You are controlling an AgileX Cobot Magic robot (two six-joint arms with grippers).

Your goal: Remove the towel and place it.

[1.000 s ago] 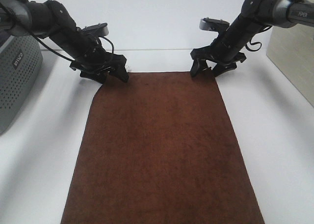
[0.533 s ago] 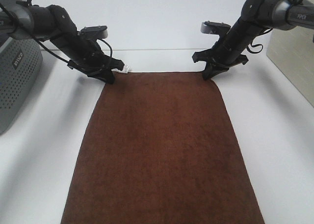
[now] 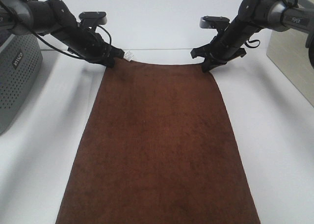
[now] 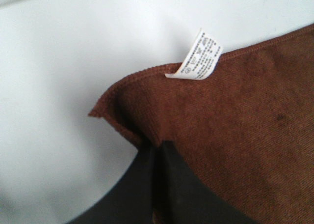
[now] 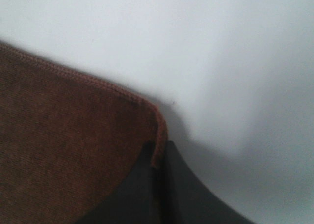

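Exterior high view: the towel (image 3: 159,145) lies lengthwise on the white table (image 3: 274,135), its far corners pinched by the left gripper (image 3: 111,61) and right gripper (image 3: 206,65); a grey basket (image 3: 17,74) stands at far left.

Left wrist view: jaws clenched on the towel corner beside the white tag (image 4: 196,61).

Right wrist view: jaws clamped on the hemmed corner.

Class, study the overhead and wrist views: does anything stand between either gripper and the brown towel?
Nothing visible does. The left gripper is shut on the towel at its tagged far corner, and the right gripper is shut on the other far corner. No object lies on the cloth.
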